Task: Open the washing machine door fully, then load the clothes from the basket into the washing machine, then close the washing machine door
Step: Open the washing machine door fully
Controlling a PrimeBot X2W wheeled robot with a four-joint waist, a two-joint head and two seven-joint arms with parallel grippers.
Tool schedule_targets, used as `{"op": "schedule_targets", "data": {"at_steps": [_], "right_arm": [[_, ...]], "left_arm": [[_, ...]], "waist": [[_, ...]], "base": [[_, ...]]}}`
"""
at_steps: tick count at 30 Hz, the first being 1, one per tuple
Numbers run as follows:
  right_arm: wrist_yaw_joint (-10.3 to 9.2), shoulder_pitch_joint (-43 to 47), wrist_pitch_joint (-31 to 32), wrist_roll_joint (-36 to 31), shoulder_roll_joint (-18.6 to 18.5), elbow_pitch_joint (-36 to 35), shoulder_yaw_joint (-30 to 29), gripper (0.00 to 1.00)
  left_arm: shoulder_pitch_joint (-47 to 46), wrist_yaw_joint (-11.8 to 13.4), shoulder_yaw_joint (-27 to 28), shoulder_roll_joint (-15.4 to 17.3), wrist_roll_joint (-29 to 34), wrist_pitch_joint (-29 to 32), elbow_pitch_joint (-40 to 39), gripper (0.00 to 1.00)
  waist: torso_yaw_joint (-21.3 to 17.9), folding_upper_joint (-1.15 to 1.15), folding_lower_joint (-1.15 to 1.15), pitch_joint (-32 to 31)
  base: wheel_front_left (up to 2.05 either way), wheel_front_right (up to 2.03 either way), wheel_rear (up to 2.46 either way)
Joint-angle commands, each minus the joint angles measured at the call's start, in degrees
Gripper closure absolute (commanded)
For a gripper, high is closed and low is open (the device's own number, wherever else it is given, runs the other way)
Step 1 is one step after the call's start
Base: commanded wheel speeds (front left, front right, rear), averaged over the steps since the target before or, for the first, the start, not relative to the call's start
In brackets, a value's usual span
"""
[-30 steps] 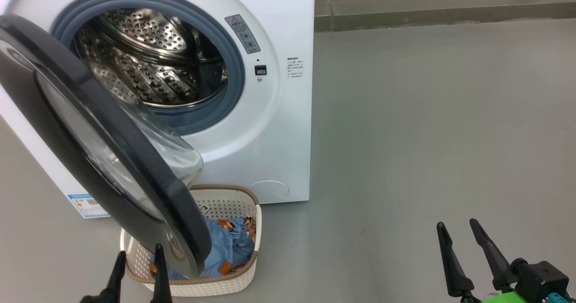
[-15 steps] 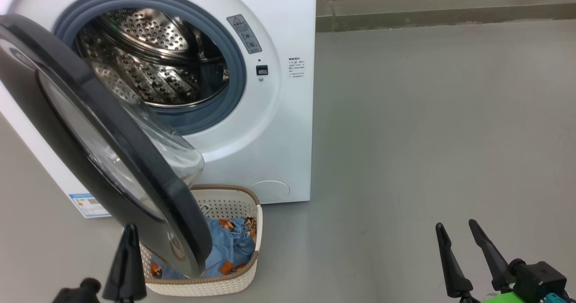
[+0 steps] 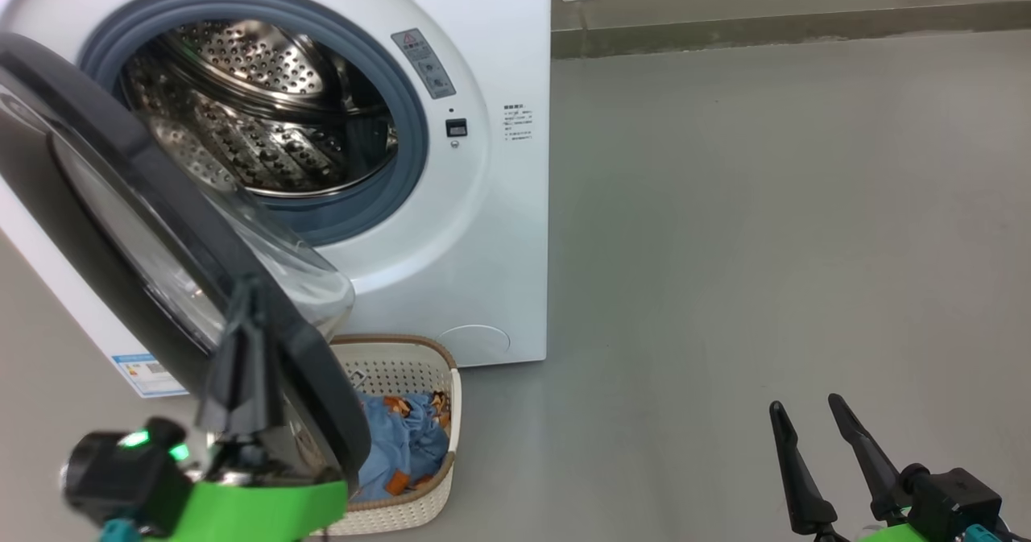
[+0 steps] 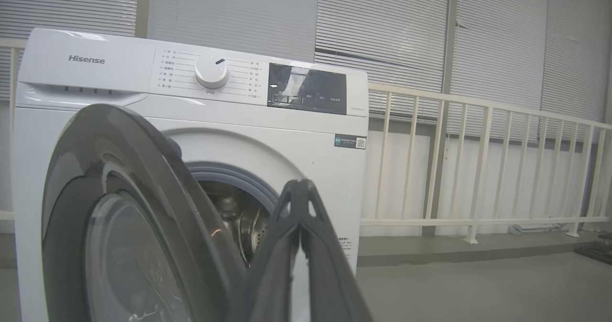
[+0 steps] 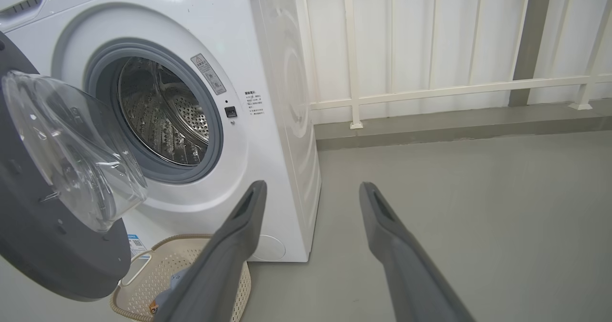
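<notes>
The white washing machine [image 3: 483, 228] stands at the upper left, its steel drum [image 3: 242, 115] exposed. The washing machine door [image 3: 173, 204], black-rimmed with a clear glass bowl [image 5: 71, 149], hangs partly open and swings out over the basket [image 3: 439, 365]. The blue clothes [image 3: 411, 437] lie inside the basket. My left gripper [image 3: 246, 300] is raised in front of the door's lower rim, shut with nothing between its fingers [image 4: 299, 193]; contact with the rim cannot be told. My right gripper [image 3: 804, 403] stays low at the right, open over bare floor [image 5: 311, 187].
Grey floor [image 3: 765, 204] stretches to the right of the machine. A white railing [image 5: 430, 92] on a low kerb runs behind it. The basket [image 5: 158, 269] sits tight against the machine's front, half under the door.
My left gripper has closed and risen from beside the basket up to the door's lower rim. The head view has shifted slightly. The right arm has stayed in place.
</notes>
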Motion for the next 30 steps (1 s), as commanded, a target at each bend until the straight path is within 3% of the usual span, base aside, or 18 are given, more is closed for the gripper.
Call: {"op": "schedule_targets", "data": {"at_steps": [1,10,22,30], "right_arm": [[0.09,-2.87,-0.66,-0.21,-0.46,-1.19,1.54,0.0],[0.09,-3.16,-0.9,-0.1,-0.46,-0.69,1.97,0.0],[0.09,-3.52,-1.53,0.24,-0.46,0.18,2.16,0.0],[0.09,-4.02,-1.92,0.41,-0.46,0.96,2.43,0.0]], "left_arm": [[-2.93,-0.05,1.11,0.52,0.9,-0.36,-1.56,1.0],[-6.4,-0.86,-6.88,0.52,0.65,1.75,5.11,1.0],[-7.52,3.61,-10.86,0.52,-3.27,7.84,16.29,1.0],[-9.07,6.26,-9.47,0.52,-4.6,7.04,22.73,1.0]], "waist": [[-0.14,0.0,0.0,-0.04],[-1.33,0.0,0.0,-0.2],[-3.27,0.0,0.0,0.68],[-3.96,0.0,0.0,1.13]], "base": [[0.0,0.0,0.0],[0.0,0.0,0.0],[0.0,0.0,0.0],[0.0,0.0,0.0]]}}
